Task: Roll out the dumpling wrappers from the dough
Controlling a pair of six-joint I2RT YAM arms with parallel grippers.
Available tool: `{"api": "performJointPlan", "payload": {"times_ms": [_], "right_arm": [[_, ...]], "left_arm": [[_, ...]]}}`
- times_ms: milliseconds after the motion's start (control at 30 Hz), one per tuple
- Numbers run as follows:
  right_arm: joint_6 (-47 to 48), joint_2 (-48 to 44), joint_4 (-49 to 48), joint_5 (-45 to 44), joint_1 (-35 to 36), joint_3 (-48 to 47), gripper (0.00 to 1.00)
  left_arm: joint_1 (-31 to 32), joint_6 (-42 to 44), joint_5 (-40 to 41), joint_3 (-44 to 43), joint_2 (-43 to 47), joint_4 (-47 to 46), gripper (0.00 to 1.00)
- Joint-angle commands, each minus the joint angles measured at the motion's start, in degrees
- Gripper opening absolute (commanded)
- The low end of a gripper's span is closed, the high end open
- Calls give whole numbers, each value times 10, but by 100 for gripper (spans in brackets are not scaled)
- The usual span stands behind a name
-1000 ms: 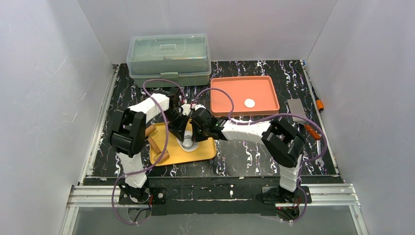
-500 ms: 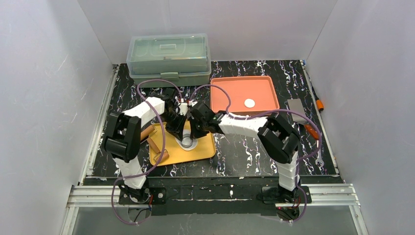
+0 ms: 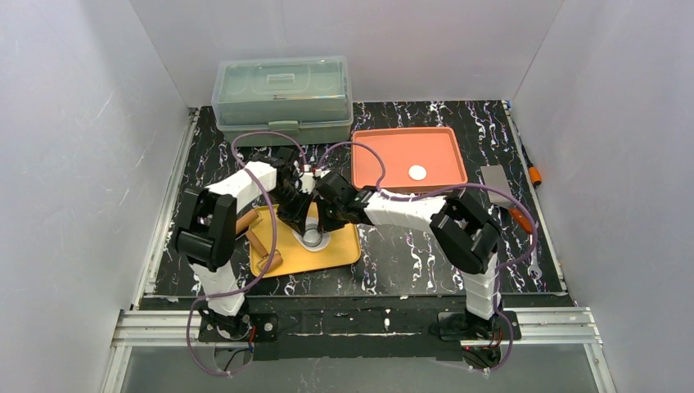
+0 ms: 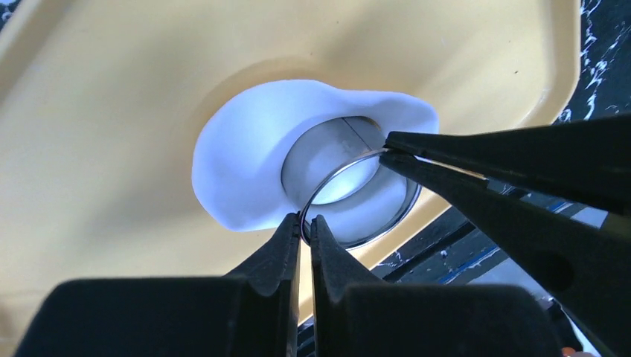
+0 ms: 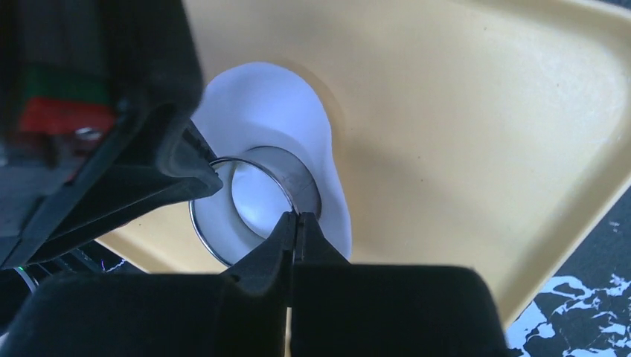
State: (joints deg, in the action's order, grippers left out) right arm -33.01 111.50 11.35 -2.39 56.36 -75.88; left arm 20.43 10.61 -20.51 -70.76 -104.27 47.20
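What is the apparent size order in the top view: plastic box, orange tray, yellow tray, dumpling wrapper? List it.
1. plastic box
2. orange tray and yellow tray: too alike to rank, the yellow one partly covered
3. dumpling wrapper

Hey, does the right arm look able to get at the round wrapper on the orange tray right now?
Probably not yet: the right tool is shut on the metal ring in the dough. The way itself looks free: the wrapper lies alone on the orange tray, nothing over it.
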Motion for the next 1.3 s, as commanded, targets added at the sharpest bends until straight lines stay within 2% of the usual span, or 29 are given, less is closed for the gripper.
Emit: {"api": "performJointPlan", "payload": {"times_ms": [0,67,100,167,233,367,667,867,1067,1267], "right_arm": [[71,64,66,-23,-39,-47,1],[75,73,78,-25,-41,-46,1],[61,58,62,-16,-36,-10,1],[28,5,43,-15,-6,41,1],[27,-3,43,0,-4,16,1],[26,10,48,20,2,-36,1],[10,24,31,45,2,-16,1],[19,37,43,47,2,-36,2],[52,23,65,27,2,-73,29],[60,16,62,27,1,-93,34]], "left_arm": [[2,43,22,72,28,9,0],[4,44,3,80,32,18,0],[4,44,-1,74,21,18,0],[-1,19,-15,-6,-4,28,0],[-2,15,-21,-21,20,39,0],[-2,18,0,4,25,33,0],[-4,18,0,28,-24,33,0],[-5,13,-5,20,-27,31,0],[-6,4,6,7,-8,27,0],[-5,-4,-12,5,21,21,0]]}}
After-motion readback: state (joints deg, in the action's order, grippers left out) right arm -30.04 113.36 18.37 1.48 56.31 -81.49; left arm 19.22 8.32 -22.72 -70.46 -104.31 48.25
